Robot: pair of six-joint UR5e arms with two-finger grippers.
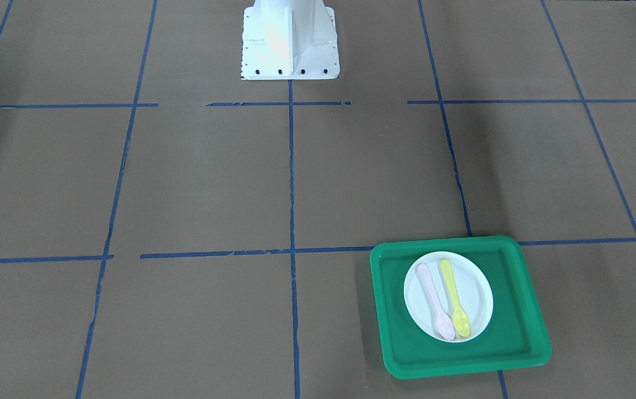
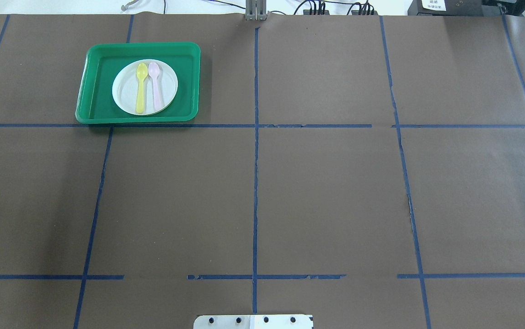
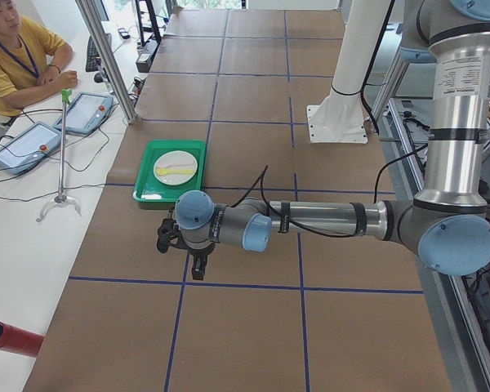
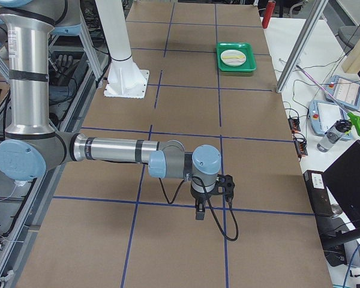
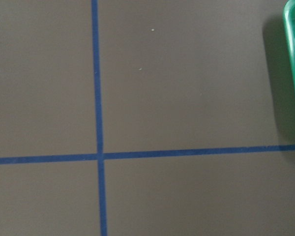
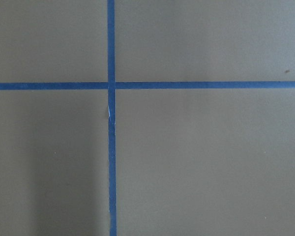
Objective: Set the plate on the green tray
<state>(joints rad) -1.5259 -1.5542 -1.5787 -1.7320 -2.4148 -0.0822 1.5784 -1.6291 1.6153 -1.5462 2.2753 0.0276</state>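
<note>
Left gripper hangs near the green tray, right gripper well apart; can't tell how open either is. Plate lies inside tray, table's far-left corner.

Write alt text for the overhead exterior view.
A small white plate carrying a yellow spoon and a pink spoon sits inside a green tray at the far left of a brown table gridded with blue tape.
</note>
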